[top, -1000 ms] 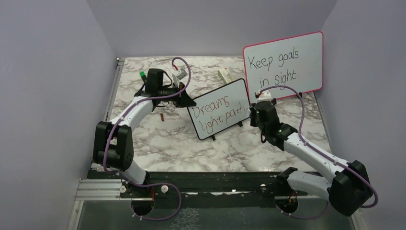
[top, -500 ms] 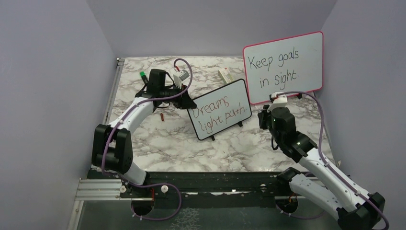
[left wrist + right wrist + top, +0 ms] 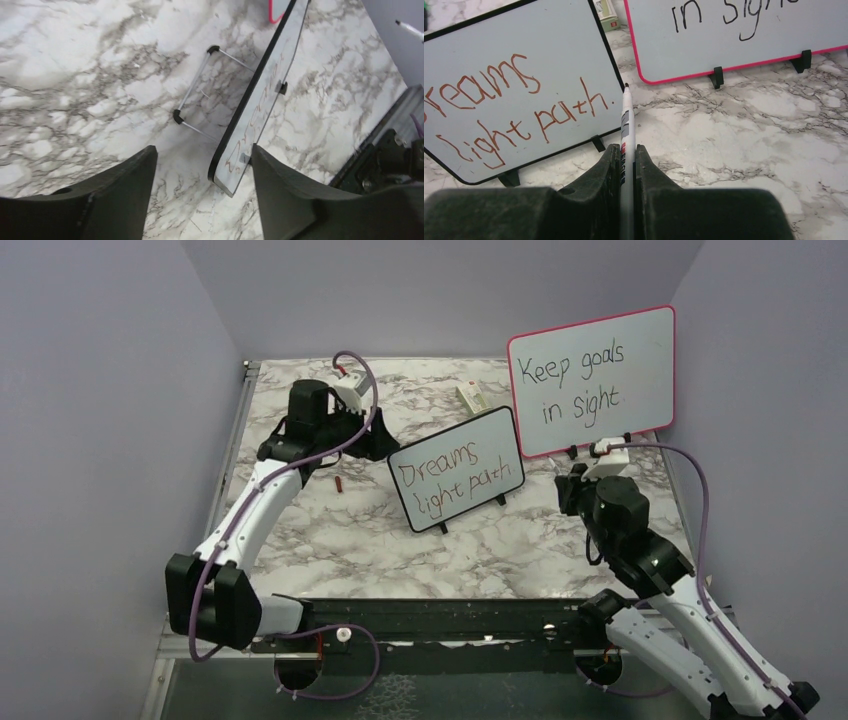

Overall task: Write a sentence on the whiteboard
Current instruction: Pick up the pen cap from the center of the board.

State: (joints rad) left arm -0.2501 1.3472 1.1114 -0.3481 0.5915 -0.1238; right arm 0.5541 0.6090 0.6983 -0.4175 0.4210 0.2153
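The whiteboard [image 3: 455,468], black-framed on small black feet, stands tilted mid-table. On it is the sentence [image 3: 452,472] "Dreams light path" in red, over two lines. My left gripper [image 3: 376,440] hovers just left of the board's left edge. In the left wrist view that gripper [image 3: 202,150] is open, and the whiteboard's corner [image 3: 235,165] shows between its fingers, apart from both. My right gripper [image 3: 626,147] is shut on a white marker [image 3: 625,120]. The marker's tip is off the whiteboard [image 3: 514,60], near its lower right corner. The right gripper [image 3: 572,490] sits right of the board.
A larger pink-framed board [image 3: 590,380] with black writing stands at the back right. A small dark red cap [image 3: 339,483] lies left of the whiteboard, and a small box [image 3: 470,395] lies behind it. A wire stand [image 3: 200,85] props the whiteboard's back. Lilac walls close in three sides.
My left gripper opened and rose, moving slightly to the left. The right arm rose and moved slightly right, marker still held.
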